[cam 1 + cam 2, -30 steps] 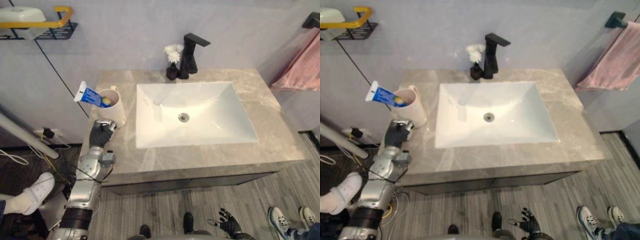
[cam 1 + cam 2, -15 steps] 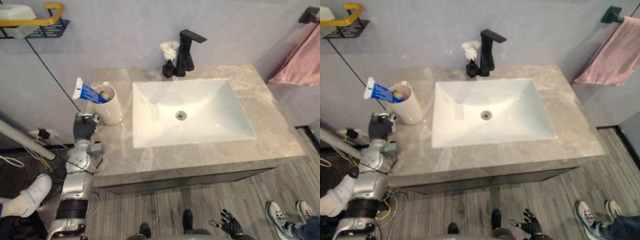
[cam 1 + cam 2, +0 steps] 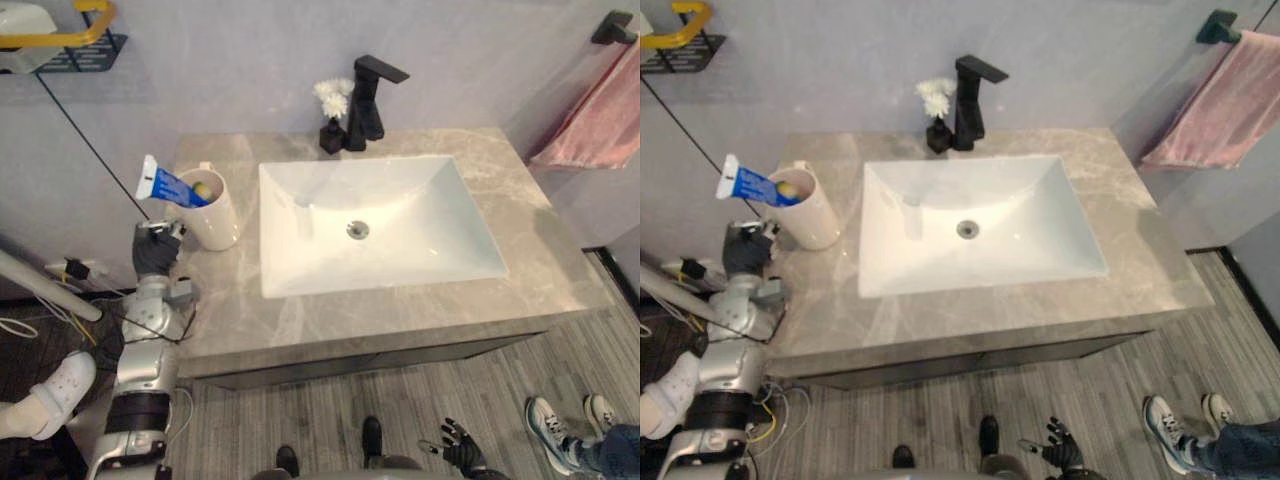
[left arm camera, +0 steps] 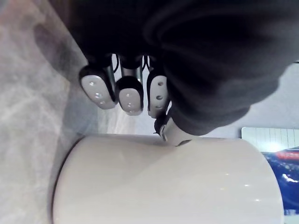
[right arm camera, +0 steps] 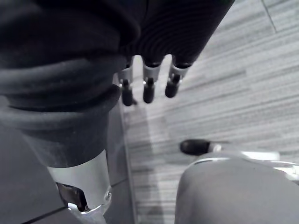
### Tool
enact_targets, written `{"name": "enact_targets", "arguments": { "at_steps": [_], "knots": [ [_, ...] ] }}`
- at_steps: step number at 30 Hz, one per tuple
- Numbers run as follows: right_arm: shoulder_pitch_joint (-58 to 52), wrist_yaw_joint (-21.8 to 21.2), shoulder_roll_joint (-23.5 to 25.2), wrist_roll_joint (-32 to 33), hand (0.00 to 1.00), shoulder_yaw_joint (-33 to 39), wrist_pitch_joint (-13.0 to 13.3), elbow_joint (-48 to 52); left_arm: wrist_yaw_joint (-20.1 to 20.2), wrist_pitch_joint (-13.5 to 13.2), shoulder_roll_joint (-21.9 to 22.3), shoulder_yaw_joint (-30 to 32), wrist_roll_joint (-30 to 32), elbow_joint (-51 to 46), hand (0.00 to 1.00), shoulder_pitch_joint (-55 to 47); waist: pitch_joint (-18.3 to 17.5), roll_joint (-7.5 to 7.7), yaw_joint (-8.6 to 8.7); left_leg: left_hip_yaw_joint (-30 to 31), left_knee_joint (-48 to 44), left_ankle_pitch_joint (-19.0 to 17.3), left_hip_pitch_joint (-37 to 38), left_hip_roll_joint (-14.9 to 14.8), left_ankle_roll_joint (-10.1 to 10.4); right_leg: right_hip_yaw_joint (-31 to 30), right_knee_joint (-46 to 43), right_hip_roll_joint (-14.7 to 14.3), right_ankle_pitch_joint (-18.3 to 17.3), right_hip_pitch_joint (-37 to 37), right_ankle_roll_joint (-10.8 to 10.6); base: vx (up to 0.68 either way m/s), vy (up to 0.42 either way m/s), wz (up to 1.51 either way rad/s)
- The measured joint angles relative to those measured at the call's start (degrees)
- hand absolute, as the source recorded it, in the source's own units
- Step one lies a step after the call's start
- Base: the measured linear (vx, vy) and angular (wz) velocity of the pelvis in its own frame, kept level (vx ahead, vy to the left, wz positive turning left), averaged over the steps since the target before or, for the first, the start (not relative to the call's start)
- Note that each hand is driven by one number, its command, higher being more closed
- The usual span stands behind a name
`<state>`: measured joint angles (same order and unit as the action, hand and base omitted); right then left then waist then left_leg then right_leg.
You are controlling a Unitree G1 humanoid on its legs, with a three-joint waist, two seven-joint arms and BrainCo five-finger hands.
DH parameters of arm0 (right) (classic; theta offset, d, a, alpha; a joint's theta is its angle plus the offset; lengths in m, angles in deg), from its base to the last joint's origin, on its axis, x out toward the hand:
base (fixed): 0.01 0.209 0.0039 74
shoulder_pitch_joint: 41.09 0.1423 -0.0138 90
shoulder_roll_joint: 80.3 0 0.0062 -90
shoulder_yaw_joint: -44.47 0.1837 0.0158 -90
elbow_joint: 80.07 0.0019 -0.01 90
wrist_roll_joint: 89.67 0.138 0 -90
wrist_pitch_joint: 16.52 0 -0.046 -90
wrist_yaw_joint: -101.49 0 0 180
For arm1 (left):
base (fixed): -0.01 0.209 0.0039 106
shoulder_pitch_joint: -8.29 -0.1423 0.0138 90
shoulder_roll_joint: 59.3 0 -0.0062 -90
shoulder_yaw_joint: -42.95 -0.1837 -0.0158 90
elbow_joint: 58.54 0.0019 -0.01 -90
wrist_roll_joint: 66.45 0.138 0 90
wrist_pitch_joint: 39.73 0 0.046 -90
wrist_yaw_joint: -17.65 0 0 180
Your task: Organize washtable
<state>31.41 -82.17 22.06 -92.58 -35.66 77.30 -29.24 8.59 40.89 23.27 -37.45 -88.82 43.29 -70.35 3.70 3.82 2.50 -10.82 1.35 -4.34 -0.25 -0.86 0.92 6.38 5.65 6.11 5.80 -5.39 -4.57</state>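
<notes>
Cup and toothpaste tube are what we would sort here: the cream cup stands upright at the far left of the table, just left of the sink, with the blue-and-white tube leaning out of its mouth toward the left. Our left hand is just beside the cup on its near-left side. In the left wrist view its fingers are curled in and hold nothing, and the thumb tip lies close to the cup's wall, though we cannot tell whether it touches. We judge the cup stiff, smooth and probably slippery, apt to chip against the hard table, and a little unbalanced by the tube, so we would wrap it low round the body, thumb opposite fingers. The tube looks light and soft; we would pinch it gently at mid-length. Farther right, behind the sink, stand a small black vase of white flowers and a black faucet, and a pink towel hangs at the far right. Our right hand hangs low near the floor, fingers loosely straight and empty.
</notes>
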Motion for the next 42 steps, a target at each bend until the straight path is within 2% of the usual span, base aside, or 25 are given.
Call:
{"name": "enact_targets", "arguments": {
  "at_steps": [7,12,19,32,42],
  "knots": [
    [0.0,0.0,0.0,0.0,0.0,0.1,0.0,0.0,0.1,0.0,0.2,0.1,0.4,-0.2,1.0,-0.9,0.0,0.0,-0.05,1.0,-0.3,0.0,0.1,0.1,0.0,1.2,0.0,0.0,0.0,0.8,0.0,0.0,-0.003,0.07],
    [-0.1,0.0,0.0,0.0,0.0,0.0,0.0,0.0,0.2,-0.1,2.4,-0.3,0.5,-3.0,1.0,-4.4,0.0,0.01,-0.29,1.6,-0.3,0.0,0.3,0.1,0.0,1.7,0.0,0.1,0.0,1.3,0.0,-0.02,-0.016,0.06],
    [-0.3,0.0,-0.1,0.0,0.0,-0.8,0.1,0.0,1.6,-0.7,5.0,-5.8,0.8,-6.0,1.0,-5.7,0.0,-0.01,-0.24,2.8,-0.6,0.1,0.3,0.2,-0.1,3.1,0.0,0.3,0.0,2.0,0.0,-0.03,-0.017,0.09],
    [-0.3,0.0,-0.1,0.0,0.0,-1.7,0.1,0.0,2.8,-0.8,6.8,-14.5,2.3,-6.9,1.0,-4.2,0.0,-0.01,0.07,2.9,-0.7,0.2,0.3,0.8,-0.2,3.3,0.0,0.7,0.0,2.0,0.0,-0.01,-0.005,0.0],
    [-0.3,0.0,-0.1,0.0,0.0,-1.8,0.1,-0.1,2.4,-0.8,6.8,-13.5,2.8,-6.3,1.0,-2.4,0.0,0.08,0.48,2.3,-0.3,0.2,0.3,0.8,-0.2,2.8,0.2,0.8,0.0,1.5,0.0,-0.02,-0.011,-0.03]
  ]
}}
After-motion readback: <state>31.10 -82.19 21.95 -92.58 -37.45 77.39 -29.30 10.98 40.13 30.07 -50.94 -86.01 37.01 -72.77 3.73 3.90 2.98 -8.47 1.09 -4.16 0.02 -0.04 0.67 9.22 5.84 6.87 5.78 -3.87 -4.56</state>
